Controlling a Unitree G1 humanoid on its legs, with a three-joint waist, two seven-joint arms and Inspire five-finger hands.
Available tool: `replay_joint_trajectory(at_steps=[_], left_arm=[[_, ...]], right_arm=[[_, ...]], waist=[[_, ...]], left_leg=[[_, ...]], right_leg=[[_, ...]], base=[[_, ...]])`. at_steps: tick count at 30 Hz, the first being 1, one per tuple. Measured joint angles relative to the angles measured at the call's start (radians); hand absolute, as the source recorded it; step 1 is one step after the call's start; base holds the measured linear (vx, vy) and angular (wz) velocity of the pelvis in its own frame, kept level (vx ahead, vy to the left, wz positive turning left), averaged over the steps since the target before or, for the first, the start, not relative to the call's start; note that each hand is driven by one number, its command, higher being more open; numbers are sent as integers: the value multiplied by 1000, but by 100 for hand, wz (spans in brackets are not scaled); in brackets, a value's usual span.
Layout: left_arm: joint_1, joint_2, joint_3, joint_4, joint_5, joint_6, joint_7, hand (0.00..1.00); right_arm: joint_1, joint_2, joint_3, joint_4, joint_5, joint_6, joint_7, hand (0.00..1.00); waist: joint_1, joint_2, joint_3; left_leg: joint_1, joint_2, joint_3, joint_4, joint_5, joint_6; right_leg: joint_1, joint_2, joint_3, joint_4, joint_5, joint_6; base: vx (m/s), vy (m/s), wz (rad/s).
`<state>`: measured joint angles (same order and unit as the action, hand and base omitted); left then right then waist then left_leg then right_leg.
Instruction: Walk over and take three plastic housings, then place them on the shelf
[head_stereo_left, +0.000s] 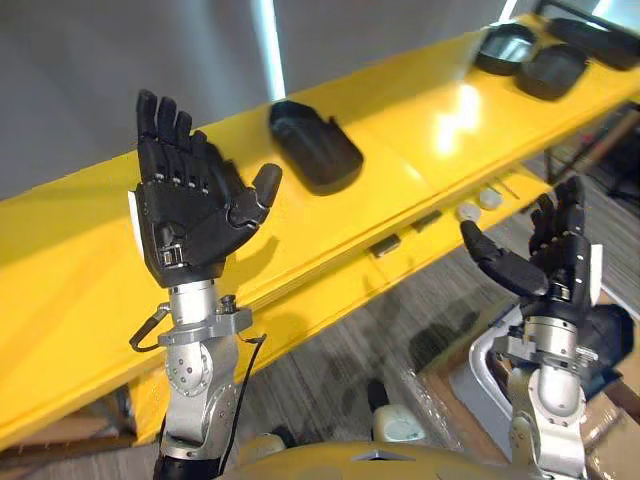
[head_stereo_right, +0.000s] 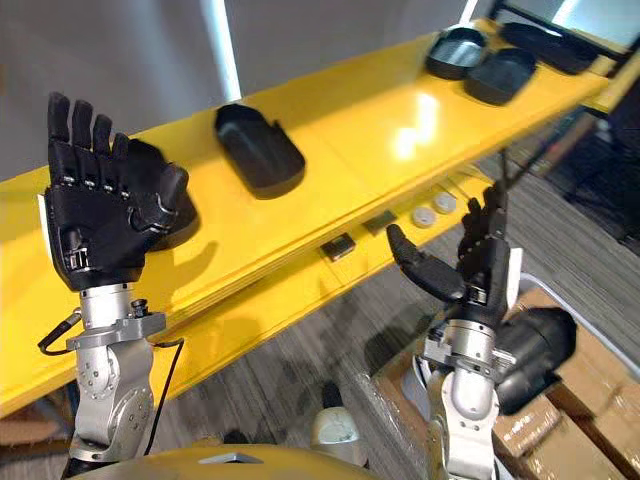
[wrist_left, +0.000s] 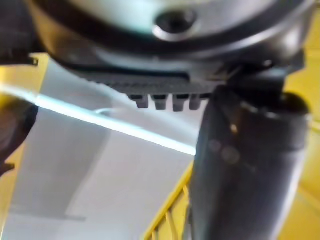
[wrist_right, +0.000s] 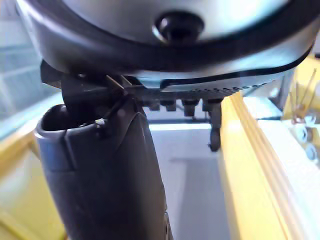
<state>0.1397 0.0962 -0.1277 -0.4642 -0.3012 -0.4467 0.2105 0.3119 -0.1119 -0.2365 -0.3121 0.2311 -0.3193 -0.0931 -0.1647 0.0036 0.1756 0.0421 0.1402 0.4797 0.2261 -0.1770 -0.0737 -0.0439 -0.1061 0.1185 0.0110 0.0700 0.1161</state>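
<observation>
- Step, my read: approach or reach for a pick. Nothing is grasped, so no housing counts as taken yet.
- Left hand (head_stereo_left: 190, 215): raised, palm toward the head camera, fingers straight and spread, thumb out, holding nothing.
- Right hand (head_stereo_left: 548, 262): lower and out past the front edge of the bench (head_stereo_left: 80, 260), fingers straight and upright, thumb angled out, also holding nothing.
- Nearest housing (head_stereo_left: 315, 145): lies on the bench top, apart from both hands, just beyond the left hand and to its right.
- Far housings (head_stereo_left: 552, 70): a cluster at the right end of the bench, close together, well away from both hands.
- Next move likely: lower the left hand over the nearest housing and close on its rim. The raised wall probably gives something to pinch, though the plastic may be slippery.
- Housings: black plastic, shallow tray-like shells, rounded corners, hollow side up, matte with a slight sheen.
- Bench: glossy yellow, long, flat and hard, with bright glare patches. A lower ledge (head_stereo_left: 300, 320) runs along the front.
- Small pale discs (head_stereo_left: 478, 205) sit on the ledge.
- Floor (head_stereo_left: 330, 380): grey, streaky carpet texture.
</observation>
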Motion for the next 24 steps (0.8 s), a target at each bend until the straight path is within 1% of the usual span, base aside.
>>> replay_joint_trajectory(at_steps=[1, 2, 3, 4, 5, 6, 7, 8, 9, 10, 12, 14, 15, 16, 18, 19, 20, 21, 22, 23, 24], left_arm=[[-11, -1, -1, 0, -1, -6, 5, 100], [-24, -3, 4, -3, -1, -11, 14, 100], [-25, -3, 7, -7, -1, -11, 34, 100], [-20, -3, 10, -7, -1, -10, 55, 100], [-17, -3, 13, -7, 0, -9, 68, 100], [-4, -6, 28, -9, 2, -5, 92, 100], [2, -7, 37, -12, 3, -3, 95, 100], [13, -9, 51, -17, 6, 3, 92, 100], [31, -12, 71, -24, 6, 11, 78, 100], [34, -12, 75, -24, -3, 12, 67, 100], [34, -20, 89, -25, -50, 10, 21, 100], [30, -19, 90, -25, -59, 9, 3, 100], [30, -19, 86, -25, -60, 9, -3, 100], [31, -18, 80, -25, -58, 10, -3, 100], [31, -10, 71, -27, -20, 13, 7, 100], [30, -4, 70, -27, 2, 15, 9, 100], [27, 11, 77, -24, 36, 25, 5, 100], [27, 19, 90, -21, 40, 32, -2, 100], [32, 23, 96, -20, 39, 35, -7, 100], [41, 19, 121, -17, 15, 35, -31, 100], [49, 6, 138, -16, -43, 34, -82, 100]], right_arm=[[-1, -1, -5, -4, 17, -4, 5, 100], [-12, -2, -7, -12, 28, -13, 17, 100], [-29, -6, 6, -14, 28, -23, 33, 100], [-49, -14, 26, -14, 29, -23, 44, 100], [-63, -21, 43, -14, 29, -23, 49, 100], [-107, -54, 89, -14, 29, -23, 61, 100], [-124, -68, 101, -14, 29, -23, 67, 100], [-143, -82, 127, -14, 29, -23, 70, 100], [-154, -89, 151, -12, 31, -22, 75, 100], [-151, -88, 156, -8, 32, -22, 74, 100], [-141, -82, 172, 42, 62, -20, 62, 100], [-123, -54, 169, 86, 68, -19, 38, 100], [-96, -22, 167, 92, 68, -19, 31, 100], [-69, 10, 168, 92, 70, -20, 35, 100], [-33, 35, 171, 91, 102, -22, 63, 100], [-36, 37, 172, 91, 121, -23, 75, 100], [-67, 34, 174, 91, 153, -29, 104, 100], [-94, 29, 193, 92, 171, -41, 108, 100], [-118, 23, 208, 93, 177, -47, 107, 100], [-171, 8, 252, 109, 176, -71, 103, 100], [-216, -11, 309, 135, 174, -89, 82, 100]], waist=[[0, 3, -1], [9, 13, -1], [27, 23, 0], [38, 28, 0], [46, 32, 1], [67, 47, 2], [73, 52, 0], [84, 53, 0], [99, 54, 1], [108, 54, 1], [111, 55, 7], [112, 55, 35], [111, 53, 66], [112, 47, 89], [112, 27, 115], [113, 19, 128], [125, 32, 142], [134, 23, 138], [138, 22, 137], [143, 30, 140], [161, 41, 141]], left_leg=[[-13, 4, -21, 21, -11, 3], [-40, 3, -123, 59, -37, 9], [-55, -2, -210, 86, -65, 7], [-59, -12, -276, 102, -80, 9], [-59, -17, -315, 112, -90, 8], [-57, -29, -392, 125, -121, 0], [-58, -33, -402, 126, -134, 0], [-63, -39, -400, 131, -138, 2], [-74, -49, -402, 141, -142, 8], [-74, -51, -405, 144, -142, 9], [-96, -62, -436, 172, -142, 10], [-97, -64, -450, 193, -143, 12], [-79, -63, -444, 200, -149, 22], [-66, -63, -421, 216, -157, 28], [-63, -64, -382, 267, -176, 44], [-63, -58, -364, 284, -181, 52], [-85, -27, -298, 292, -179, 68], [-97, -20, -267, 289, -166, 77], [-102, -16, -249, 279, -153, 78], [-104, 1, -221, 259, -126, 77], [-110, 33, -196, 246, -104, 67]], right_leg=[[-10, 7, 11, 0, 3, 0], [-29, 23, 46, -1, 12, -4], [-39, 41, 85, -7, 16, -11], [-41, 48, 112, -13, 20, -12], [-44, 53, 128, -13, 21, -12], [-51, 64, 165, -12, 26, -7], [-57, 66, 173, -12, 29, -3], [-64, 61, 181, -12, 32, 2], [-70, 50, 179, -10, 39, 15], [-71, 47, 179, -7, 41, 17], [-87, 41, 144, 36, 34, 15], [-98, 46, 134, 88, 34, 15], [-101, 53, 140, 127, 34, 15], [-112, 59, 159, 167, 34, 15], [-115, 54, 136, 189, 40, 23], [-116, 55, 120, 187, 56, 31], [-135, 53, 85, 172, 88, 25], [-183, 38, 17, 317, 3, -27], [-205, 18, -26, 421, -58, -57], [-215, -31, -96, 575, -134, -91], [-202, -85, -142, 667, -166, -115]], base=[[-21, -31, -62], [-32, -18, -91], [-34, 18, -107], [-33, 50, -91], [-40, 89, -89], [-44, 89, -71], [-63, 127, -61], [-66, 144, -13], [-50, 136, -2], [-22, 95, 19], [-14, 54, 38], [-40, 40, 17], [-107, 67, -29], [-171, 87, -54], [-192, 65, -61], [-277, 0, -94], [-375, 10, -109], [-372, 7, -106], [-283, 18, -77], [-217, -40, -85], [-189, -73, -85]])
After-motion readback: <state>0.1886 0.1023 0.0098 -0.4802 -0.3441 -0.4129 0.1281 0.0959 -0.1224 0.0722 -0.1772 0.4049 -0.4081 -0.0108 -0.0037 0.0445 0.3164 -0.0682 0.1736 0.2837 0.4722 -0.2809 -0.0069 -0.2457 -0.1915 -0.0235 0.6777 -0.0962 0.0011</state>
